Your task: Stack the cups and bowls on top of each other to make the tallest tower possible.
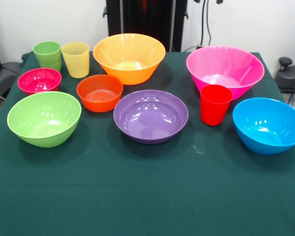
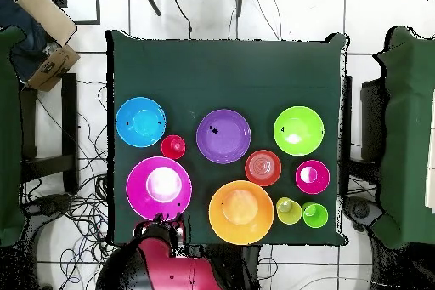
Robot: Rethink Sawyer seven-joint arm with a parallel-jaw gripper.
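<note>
The robot arm [image 2: 166, 261] sits drawn back at the table's robot-side edge, just beside the pink bowl [image 1: 225, 70]; its gripper can be picked out, open, in the overhead view and does not show in the front view. No tower stands yet: every piece lies apart on the green cloth of the table [image 1: 147, 196]. The orange bowl [image 1: 129, 57] is at the same edge, and the green cup [image 1: 47, 54] and pale yellow cup [image 1: 75, 59] touch near that edge's corner. The red-orange bowl [image 1: 100, 92], purple bowl [image 1: 151, 116] and red cup [image 1: 216, 104] fill the middle, with the magenta bowl, lime-green bowl [image 1: 44, 118] and blue bowl [image 1: 269, 125] towards the side edges. All are glossy, thin-walled plastic, round and tapered. That slickness is the likely trouble: a rim could slip from a pinch, and upright bowls would nest rather than gain height, while the close-set cups invite a knock
</note>
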